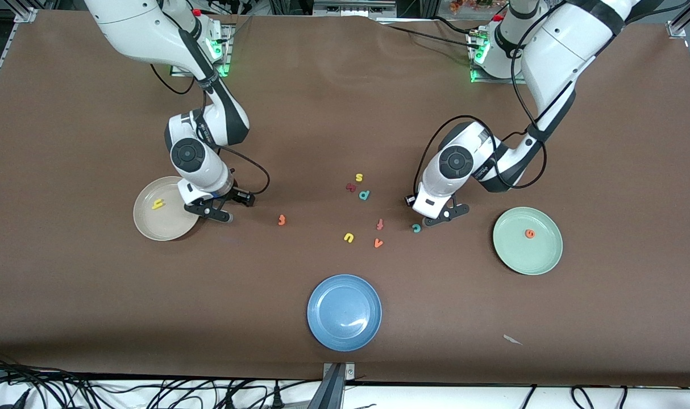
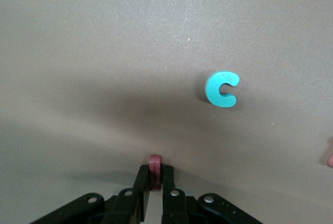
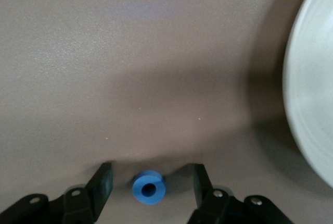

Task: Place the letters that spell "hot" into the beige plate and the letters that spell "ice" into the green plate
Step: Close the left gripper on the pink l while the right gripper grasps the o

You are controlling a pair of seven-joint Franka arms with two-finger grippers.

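In the left wrist view my left gripper (image 2: 155,171) is shut on the dark red i (image 2: 155,162), low over the table, with the teal c (image 2: 222,89) lying a short way off. In the front view this gripper (image 1: 444,217) stands beside the c (image 1: 416,228). My right gripper (image 3: 151,178) is open, its fingers on either side of the blue o (image 3: 149,186) without touching it. It stands (image 1: 214,211) at the edge of the beige plate (image 1: 152,227), which holds the yellow h (image 1: 158,204). The green plate (image 1: 541,258) holds the orange e (image 1: 530,233). The orange t (image 1: 282,220) lies on the table.
Loose letters lie mid-table: a yellow s (image 1: 358,178), a dark red letter (image 1: 350,187), a teal p (image 1: 364,195), a red-orange f-like letter (image 1: 380,224), a yellow u (image 1: 349,237) and an orange v (image 1: 378,243). A blue plate (image 1: 344,335) sits nearer the front camera.
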